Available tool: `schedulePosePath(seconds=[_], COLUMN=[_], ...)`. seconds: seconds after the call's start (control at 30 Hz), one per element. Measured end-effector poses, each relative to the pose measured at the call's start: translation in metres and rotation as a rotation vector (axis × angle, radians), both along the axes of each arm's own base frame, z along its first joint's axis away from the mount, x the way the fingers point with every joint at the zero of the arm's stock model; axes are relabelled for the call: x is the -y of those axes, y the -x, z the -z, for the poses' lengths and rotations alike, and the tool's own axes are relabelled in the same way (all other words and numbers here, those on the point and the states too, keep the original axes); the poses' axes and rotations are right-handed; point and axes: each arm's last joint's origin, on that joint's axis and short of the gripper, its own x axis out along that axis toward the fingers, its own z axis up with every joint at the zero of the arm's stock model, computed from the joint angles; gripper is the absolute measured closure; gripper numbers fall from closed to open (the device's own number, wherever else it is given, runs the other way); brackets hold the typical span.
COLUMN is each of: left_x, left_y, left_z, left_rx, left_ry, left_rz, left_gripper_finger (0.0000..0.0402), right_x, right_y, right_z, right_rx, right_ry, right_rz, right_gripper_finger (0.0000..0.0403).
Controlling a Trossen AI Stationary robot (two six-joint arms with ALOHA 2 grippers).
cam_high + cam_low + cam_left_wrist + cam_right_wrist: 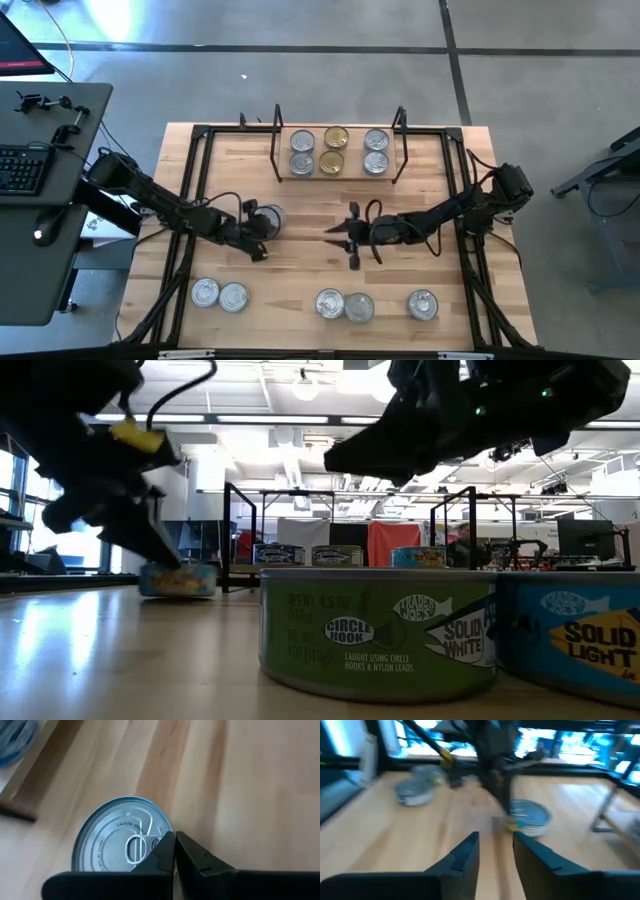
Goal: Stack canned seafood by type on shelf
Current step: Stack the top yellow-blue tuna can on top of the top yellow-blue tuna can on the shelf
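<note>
One silver-lidded tin (267, 219) is left of the middle. My left gripper (258, 240) is shut, and its fingertips (175, 837) are over the lid's edge by the pull ring. My right gripper (345, 237) is open and holds nothing. It hovers over the table's middle, pointing toward that tin (530, 815). The shelf (338, 175) sits at the far side with six tins on its board: silver pairs at both ends and a gold pair (334, 149) between them. My left gripper's shut fingertips (167, 842) come slanting down from the near left over the rim of the tin's lid (150, 827), beside the pull ring. I cannot tell whether they touch the tin (180, 579).
Five more tins stand along the near edge: a pair at the left (219, 294), a pair in the middle (344, 305) and a single one at the right (422, 304). The black frame rails (197, 180) run along the tabletop's sides. A desk with a keyboard (22, 168) stands beyond the left edge.
</note>
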Motion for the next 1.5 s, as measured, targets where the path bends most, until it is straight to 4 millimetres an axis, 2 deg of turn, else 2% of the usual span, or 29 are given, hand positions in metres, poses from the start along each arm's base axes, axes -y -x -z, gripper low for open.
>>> schedulePosePath(seconds=[0.13,0.27,0.47,0.63,0.83,1.0,1.13,1.5], left_x=[0.004,0.007,0.003,-0.005,-0.012,-0.013,-0.013,-0.012], left_y=[-0.008,-0.014,-0.021,-0.025,-0.028,-0.028,-0.028,-0.031], left_z=[-0.006,-0.012,-0.018,-0.020,-0.020,-0.021,-0.021,-0.026], left_rx=[0.095,0.177,0.234,0.264,0.272,0.279,0.277,0.322], left_ry=[0.077,0.124,0.193,0.204,0.225,0.231,0.224,0.205], left_rz=[0.031,0.048,0.095,0.062,0.031,0.031,0.040,0.071], left_gripper_finger=[0.0401,0.0401,0.0401,0.0401,0.0401,0.0401,0.0401,0.0401], right_x=[0.009,0.013,0.010,0.004,0.002,0.008,0.014,0.024], right_y=[0.000,-0.001,-0.017,-0.043,-0.078,-0.104,-0.111,-0.113], right_z=[0.005,0.006,-0.011,-0.017,-0.002,0.008,0.012,0.020], right_rx=[-0.049,-0.065,-0.099,-0.129,-0.246,-0.293,-0.340,-0.355], right_ry=[0.041,0.130,0.275,0.381,0.467,0.501,0.521,0.424], right_rz=[0.065,0.058,0.044,-0.030,-0.100,-0.073,-0.026,-0.047], right_gripper_finger=[0.0250,0.0199,0.0158,0.0150,0.0148,0.0148,0.0148,0.0167])
